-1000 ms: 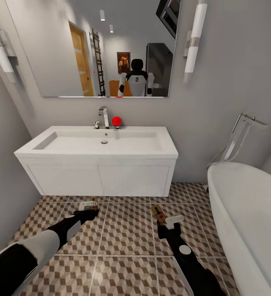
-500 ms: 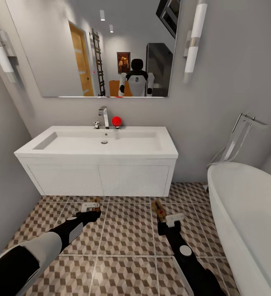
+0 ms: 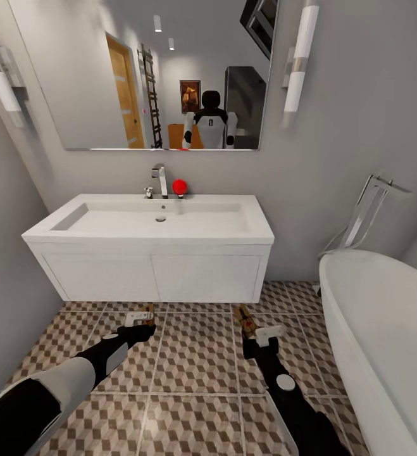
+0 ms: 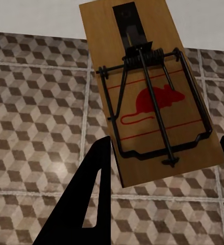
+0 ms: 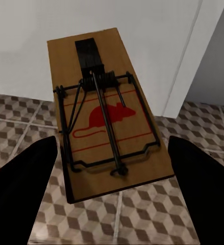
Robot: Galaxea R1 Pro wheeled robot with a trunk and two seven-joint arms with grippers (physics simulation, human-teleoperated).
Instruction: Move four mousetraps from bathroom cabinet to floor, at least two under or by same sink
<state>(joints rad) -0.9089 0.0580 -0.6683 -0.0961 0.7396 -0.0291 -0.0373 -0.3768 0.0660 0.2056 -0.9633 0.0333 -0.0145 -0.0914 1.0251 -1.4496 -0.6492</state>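
Two mousetraps are in hand, each a small wooden slab with a dark wire spring and a red mouse print. My left gripper (image 3: 141, 320) (image 4: 165, 143) is shut on one mousetrap (image 3: 146, 311) (image 4: 147, 97), held low over the bathroom floor (image 3: 195, 361) just in front of the vanity's left half. My right gripper (image 3: 259, 334) (image 5: 113, 140) is shut on the other mousetrap (image 3: 244, 320) (image 5: 104, 115), low over the tiles below the vanity's right end. The white bathroom sink (image 3: 157, 218) with its chrome tap (image 3: 160, 177) stands straight ahead. The cabinet is in view under the sink.
A white bathtub (image 3: 385, 329) fills the right side, close to my right arm. A grey wall (image 3: 6, 285) closes the left. A red ball (image 3: 180, 185) sits on the basin's back edge. A mirror (image 3: 157, 69) above reflects the robot.
My right gripper has carried its mousetrap a little forward, toward the vanity. The left gripper shifted slightly right with its mousetrap, then held still.
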